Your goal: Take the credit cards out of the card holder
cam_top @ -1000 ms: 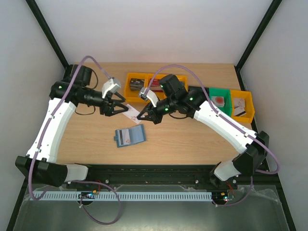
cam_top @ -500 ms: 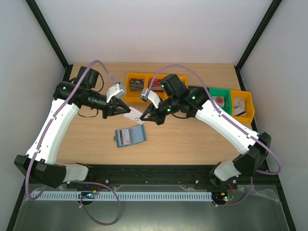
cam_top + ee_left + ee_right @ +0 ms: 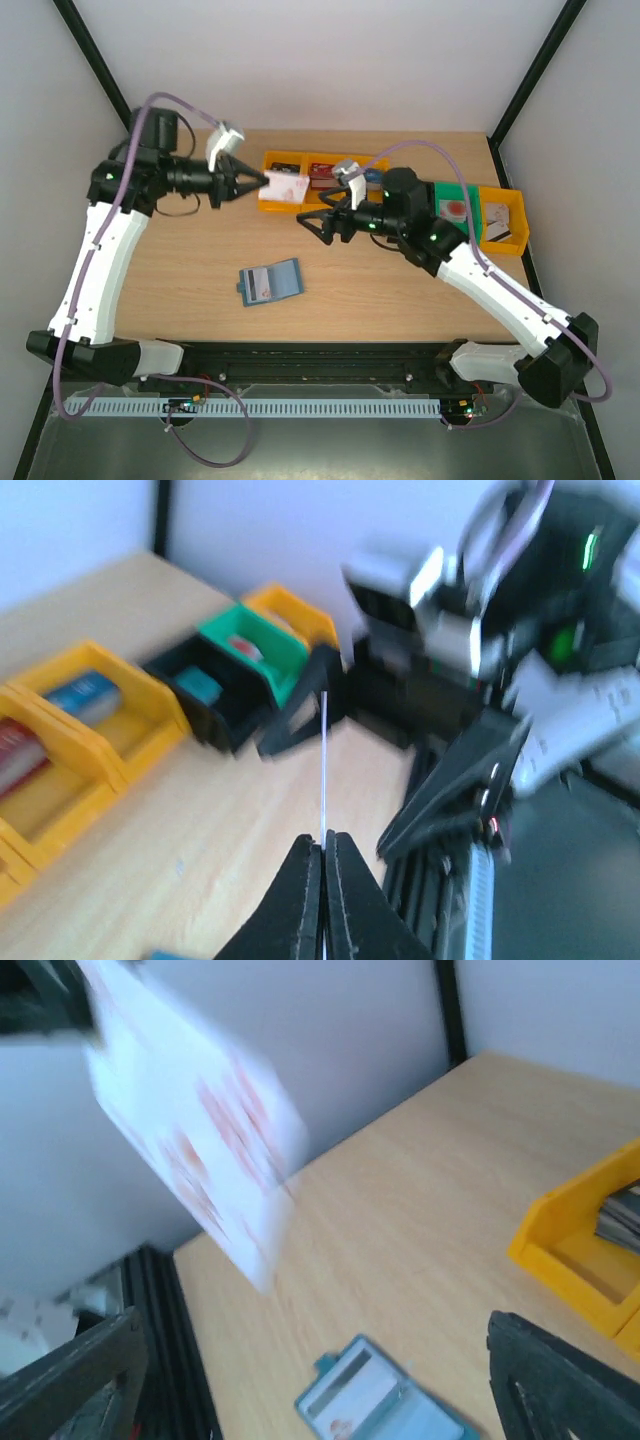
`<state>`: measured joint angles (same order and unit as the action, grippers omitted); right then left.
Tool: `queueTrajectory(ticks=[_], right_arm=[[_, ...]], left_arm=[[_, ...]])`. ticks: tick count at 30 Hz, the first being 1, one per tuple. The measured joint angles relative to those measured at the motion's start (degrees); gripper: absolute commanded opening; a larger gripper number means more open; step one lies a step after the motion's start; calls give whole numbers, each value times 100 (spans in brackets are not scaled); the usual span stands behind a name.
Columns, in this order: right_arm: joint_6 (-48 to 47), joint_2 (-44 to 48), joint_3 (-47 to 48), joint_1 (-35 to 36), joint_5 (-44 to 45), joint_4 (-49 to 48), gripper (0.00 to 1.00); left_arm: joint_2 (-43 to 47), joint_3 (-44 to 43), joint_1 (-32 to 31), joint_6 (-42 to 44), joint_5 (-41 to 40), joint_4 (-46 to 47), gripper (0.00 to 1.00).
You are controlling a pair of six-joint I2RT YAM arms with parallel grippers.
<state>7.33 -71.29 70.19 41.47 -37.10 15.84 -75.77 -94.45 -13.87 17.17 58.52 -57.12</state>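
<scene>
— What is nearest on the desk (image 3: 180, 270)?

— The holder (image 3: 270, 283). It lies open and flat, alone, with its long axis about left to right and its right end turned a little toward the far side. A second card (image 3: 259, 288) with a pale face shows in its left half.

— And the right gripper (image 3: 315, 222)?

— It is beyond the holder, above the desk, and it points to the left. The jaws stand wide apart and nothing is between them.

— Where is the card (image 3: 285, 186) that is out of the holder?

— It is in the air, farther back, over the left end of the long yellow bin (image 3: 300, 207). The left gripper (image 3: 262, 184) is clenched on its left edge. The rest of the card sticks out past the fingertips.

— Which way does it point?

— Its long axis follows the line of the left gripper, so the free end points to the right, toward the right gripper. The two are near but apart. In the left wrist view I see it only edge-on, as a thin line going straight out from the closed jaws. In the right wrist view its face is white with reddish marks, but it is blurred and I cannot read them.

— What is at the far side?

— A row of bins: the long yellow one, then a black bin and a green bin (image 3: 460, 187), then a small yellow bin (image 3: 500, 195) at the right end.
</scene>
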Motion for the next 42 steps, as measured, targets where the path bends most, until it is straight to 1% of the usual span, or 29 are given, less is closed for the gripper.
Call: queueTrajectory(ticks=[1,2,4,5,8,11,12,14,17,20,22,23,24,26,27,28,31,32,33,34,35,36,38,40,42], right_arm=[[378,149,-422,-76,15,-619,95],[820,262,-872,-153,55,-1384,95],[1648,264,-1462,-168,214,-2736,95],[2009,190,-1609,-131,326,-3324,95],[3014,-160,-1694,11,785,-5060,91],[3901,-507,-1639,131,1182,-6607,86],[4225,-647,-1598,162,1344,-7090,82],[4719,-876,-1521,197,1609,-7744,72],[5311,-1158,-1377,208,1886,-8308,60],[5665,-1318,-1235,208,2037,-8518,47],[5842,-1344,-1207,208,2118,-8581,44],[5877,-1344,-1204,208,2149,-8596,42],[5899,-1344,-1193,208,2186,-8596,36],[5925,-1344,-1178,208,2253,-8585,22],[5952,-1344,-1174,208,2284,-8570,11],[5947,-1344,-1174,208,2312,-8544,3],[5923,-1335,-1174,203,2426,-8347,2],[5904,-1325,-1174,195,2476,-8238,2],[5888,-1305,-1174,181,2492,-8161,2],[5888,-1268,-1176,122,2498,-8039,2],[5906,-1193,-1178,76,2487,-7875,2],[5925,-1075,-1189,-35,2470,-7694,2],[5904,-654,-1241,-525,2426,-7088,2],[5694,-151,-1213,-1259,2354,-6122,2],[5285,225,-1003,-2068,2243,-4964,2]], left_arm=[[-42,-181,81,-321,-28,195,2],[-92,-404,151,-734,-72,485,2],[-173,-713,243,-1609,-199,1163,2],[-214,-802,260,-2063,-258,1519,2],[-393,-916,203,-3248,-376,2444,2],[-610,-909,79,-3967,-498,2953,2],[-675,-903,31,-4135,-518,3067,2],[-765,-885,-35,-4422,-540,3259,2],[-798,-866,-111,-4684,-549,3421,2],[-787,-866,-164,-4846,-538,3595,2],[-787,-866,-184,-4898,-533,3663,2],[-787,-857,-197,-4929,-520,3696,2],[-778,-828,-199,-4962,-503,3740,2],[-767,-776,-208,-5001,-490,3788,2],[-765,-743,-216,-5023,-485,3814,2],[-765,-713,-227,-5038,-483,3847,2],[-745,-601,-284,-5066,-485,3952,2],[-723,-549,-302,-5066,-505,3980,13],[-702,-498,-310,-5064,-535,4004,43],[-675,-431,-310,-5051,-581,4002,77],[-651,-363,-310,-5007,-610,3956,96],[-621,-278,-306,-4922,-638,3875,99],[-549,-85,-256,-4540,-815,3593,99],[-496,50,-201,-3978,-1266,3165,99],[-400,291,-131,-3292,-1945,2791,99]])
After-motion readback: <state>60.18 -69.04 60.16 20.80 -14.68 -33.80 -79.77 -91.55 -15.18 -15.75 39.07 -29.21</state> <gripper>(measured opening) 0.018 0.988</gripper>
